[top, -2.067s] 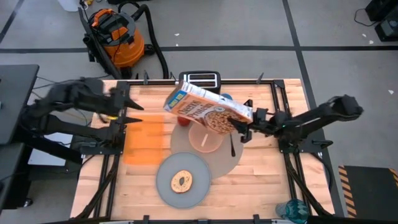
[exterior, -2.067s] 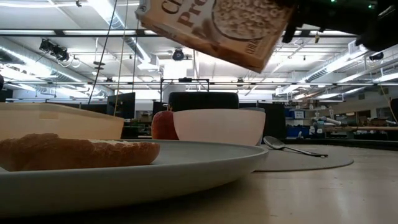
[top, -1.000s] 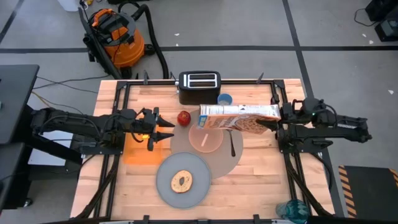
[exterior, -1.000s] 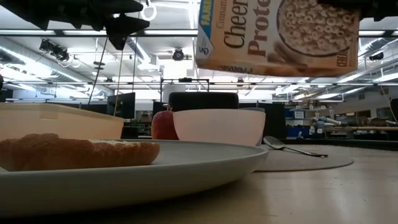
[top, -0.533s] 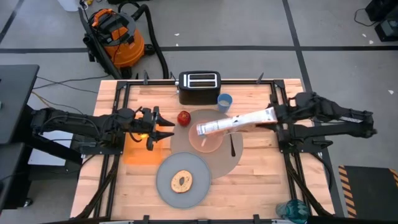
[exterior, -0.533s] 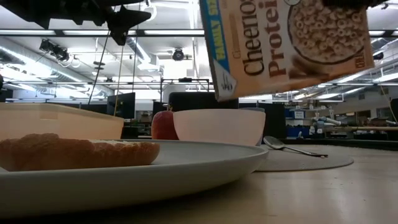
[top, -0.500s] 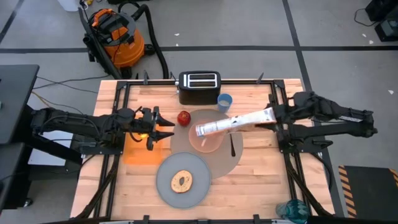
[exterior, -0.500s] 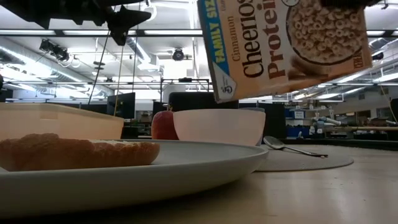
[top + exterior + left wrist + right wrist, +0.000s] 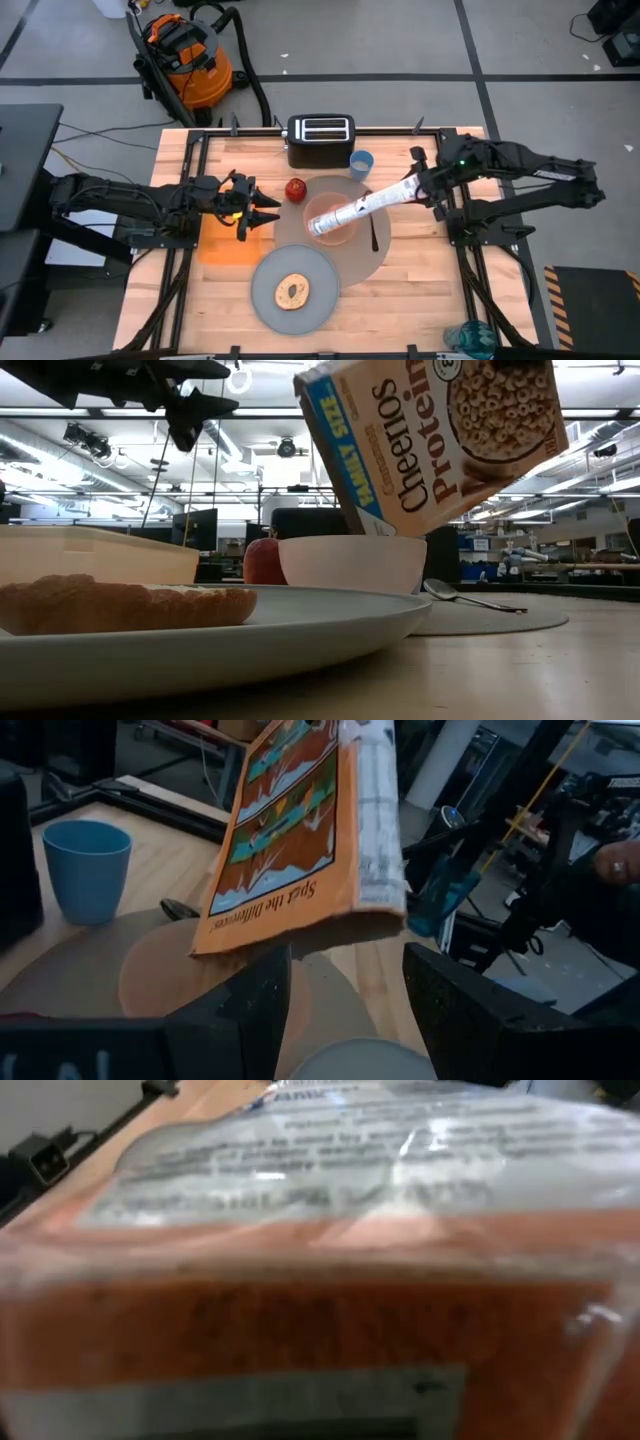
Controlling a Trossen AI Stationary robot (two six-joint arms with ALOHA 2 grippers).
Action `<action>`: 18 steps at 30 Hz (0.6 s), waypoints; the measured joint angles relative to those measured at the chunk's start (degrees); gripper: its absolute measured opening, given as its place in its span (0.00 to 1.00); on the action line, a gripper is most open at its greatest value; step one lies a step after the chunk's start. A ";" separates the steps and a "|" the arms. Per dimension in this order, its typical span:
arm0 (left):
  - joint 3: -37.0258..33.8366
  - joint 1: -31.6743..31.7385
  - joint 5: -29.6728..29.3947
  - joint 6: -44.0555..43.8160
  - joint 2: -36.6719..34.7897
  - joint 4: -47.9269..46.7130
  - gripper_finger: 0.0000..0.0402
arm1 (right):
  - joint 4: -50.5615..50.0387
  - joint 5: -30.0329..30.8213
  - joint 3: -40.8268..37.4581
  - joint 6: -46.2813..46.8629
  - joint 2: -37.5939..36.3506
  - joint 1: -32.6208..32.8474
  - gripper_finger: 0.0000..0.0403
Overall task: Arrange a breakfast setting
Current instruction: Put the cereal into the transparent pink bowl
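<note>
Tilting a rectangular cardboard cereal box (image 9: pixel 362 208) steeply, its lower corner just over the bowl (image 9: pixel 330 220), the right gripper (image 9: pixel 420 186) is clenched on the box's upper end. The bowl, the landmark here, is a smooth, round, translucent pink vessel resting on the mat (image 9: pixel 375 262), a large flat grey disc. The box's printed front faces the low view (image 9: pixel 430 435); its orange back panel shows in the left wrist view (image 9: pixel 300 830).

Just beside the bowl, on the right arm's side, lies a slim metal spoon (image 9: pixel 374 232), also on the mat. Beyond the bowl stand a glossy red apple (image 9: pixel 295 188) and a small cylindrical blue cup (image 9: pixel 361 163); farther back is a black toaster (image 9: pixel 321 139). Nearer the front edge than the bowl, a matte blue-grey plate (image 9: pixel 270 300) overlaps the mat and carries a ring-shaped, browned bagel (image 9: pixel 292 291).

The left gripper (image 9: pixel 262 211) hovers well to the bowl's left, released and empty, above a translucent orange bin (image 9: pixel 225 240) on the wooden table (image 9: pixel 420 290).
</note>
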 joint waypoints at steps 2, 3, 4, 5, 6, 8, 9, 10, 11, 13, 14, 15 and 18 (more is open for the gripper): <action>0.00 0.00 0.00 -0.95 0.00 0.04 0.50 | -0.21 -0.05 0.24 -0.25 0.41 0.05 0.51; 0.00 0.00 0.00 -1.19 0.00 0.03 0.50 | -0.01 -0.14 0.28 -0.38 0.37 0.07 0.51; 0.00 0.00 0.00 -1.25 0.00 0.01 0.50 | 0.30 -0.36 0.33 -0.42 0.22 0.04 0.51; 0.00 0.00 0.00 -1.23 0.00 0.00 0.50 | 0.58 -0.61 0.37 -0.42 -0.01 0.04 0.51; 0.00 0.00 0.00 -1.20 0.00 0.02 0.50 | 0.72 -0.66 0.39 -0.42 -0.34 0.04 0.51; 0.00 0.00 0.00 -1.19 0.00 0.00 0.50 | 0.84 -0.68 0.39 -0.58 -1.16 0.06 0.51; 0.00 0.00 0.02 -1.16 0.00 -0.01 0.50 | 1.09 -0.80 0.39 -0.94 -1.50 0.07 0.51; 0.00 0.02 0.00 -1.00 0.00 0.00 0.50 | 1.53 -0.93 0.39 -1.24 -1.76 0.07 0.51; 0.00 0.00 0.00 -0.80 0.00 0.00 0.50 | 2.06 -1.21 0.39 -1.36 -1.80 0.11 0.51; 0.00 0.00 0.00 -0.71 0.00 0.00 0.50 | 2.66 -1.88 0.43 -1.68 -1.45 0.83 0.51; 0.00 0.00 0.00 -0.70 0.00 0.03 0.50 | 2.59 -1.90 0.44 -1.87 -0.95 1.37 0.51; 0.00 0.00 0.00 -0.69 0.00 0.01 0.50 | 2.44 -1.63 0.44 -2.00 -0.51 1.89 0.51; 0.00 0.00 0.00 -0.53 0.00 0.07 0.50 | 1.97 0.54 0.78 -3.76 1.20 3.10 0.51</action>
